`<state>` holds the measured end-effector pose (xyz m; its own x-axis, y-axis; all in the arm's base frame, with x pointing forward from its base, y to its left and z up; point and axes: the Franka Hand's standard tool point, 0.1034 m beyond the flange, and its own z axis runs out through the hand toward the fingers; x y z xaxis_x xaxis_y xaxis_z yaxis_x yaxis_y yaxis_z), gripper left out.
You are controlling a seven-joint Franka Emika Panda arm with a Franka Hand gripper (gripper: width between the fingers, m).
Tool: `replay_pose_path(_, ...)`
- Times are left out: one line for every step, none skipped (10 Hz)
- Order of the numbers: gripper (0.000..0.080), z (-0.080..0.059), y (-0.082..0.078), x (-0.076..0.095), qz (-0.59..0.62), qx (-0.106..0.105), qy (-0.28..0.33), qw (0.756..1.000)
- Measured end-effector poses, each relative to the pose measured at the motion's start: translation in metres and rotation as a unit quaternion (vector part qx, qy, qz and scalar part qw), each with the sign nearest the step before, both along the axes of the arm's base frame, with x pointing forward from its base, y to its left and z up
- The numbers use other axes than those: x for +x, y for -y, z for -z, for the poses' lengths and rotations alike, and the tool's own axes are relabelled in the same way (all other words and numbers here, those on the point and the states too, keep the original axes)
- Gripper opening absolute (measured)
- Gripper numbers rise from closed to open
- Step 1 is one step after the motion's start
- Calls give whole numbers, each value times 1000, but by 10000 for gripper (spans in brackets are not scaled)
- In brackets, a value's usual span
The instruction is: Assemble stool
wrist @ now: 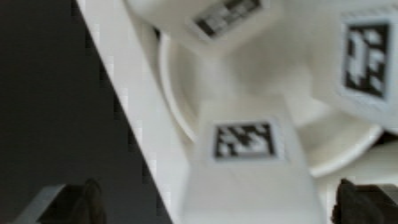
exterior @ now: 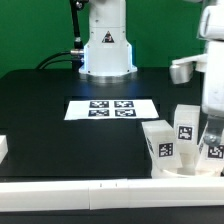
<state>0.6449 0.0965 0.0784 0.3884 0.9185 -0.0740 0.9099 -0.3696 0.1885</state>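
Note:
The stool's white tagged parts crowd the table's front corner at the exterior view's right. Three chunky legs (exterior: 160, 142) (exterior: 185, 122) stand there on the round seat (exterior: 183, 167). My gripper (exterior: 212, 136) hangs over this cluster at the frame's edge, one fingertip showing in front of a tagged leg. The blurred wrist view shows a tagged leg (wrist: 246, 142) running between my two dark fingers (wrist: 80, 202), with a gap on each side. The seat's curved rim (wrist: 338, 150) lies beside it. My gripper (wrist: 222, 206) is open and holds nothing.
The marker board (exterior: 110, 108) lies in the middle of the black table. A long white border bar (exterior: 90, 192) runs along the front edge, with a short white piece (exterior: 3, 148) at the exterior view's left. The robot base (exterior: 107, 50) stands at the back.

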Motion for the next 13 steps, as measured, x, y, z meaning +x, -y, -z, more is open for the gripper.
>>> replay_pose_path(649,0,-2,0,13,1,2,1000)
replay_pose_path(553,0,-1,-1,15,1,2,1000)
replay_pose_path(553,1,-1,-1,51,7,7,999)
replay_pose_path(366,1,-1,-2,85,11,10,996)
replay_pose_path(366,0,-1,-2,118,16,15,993)
replay_pose_path(347,0,-1,-1,149,21,19,988)
replay_pose_path(347,0,-1,-1,169,24,22,985)
replay_pose_path(347,0,-1,-1,214,30,29,976)
replay_pose_path(347,0,-1,-1,247,35,34,968)
replay_pose_path(347,-1,0,0,276,42,37,960)
replay_pose_path(347,-1,7,1,367,66,41,927)
replay_pose_path(346,-2,11,2,445,87,45,890)
replay_pose_path(345,-5,13,2,496,105,47,861)
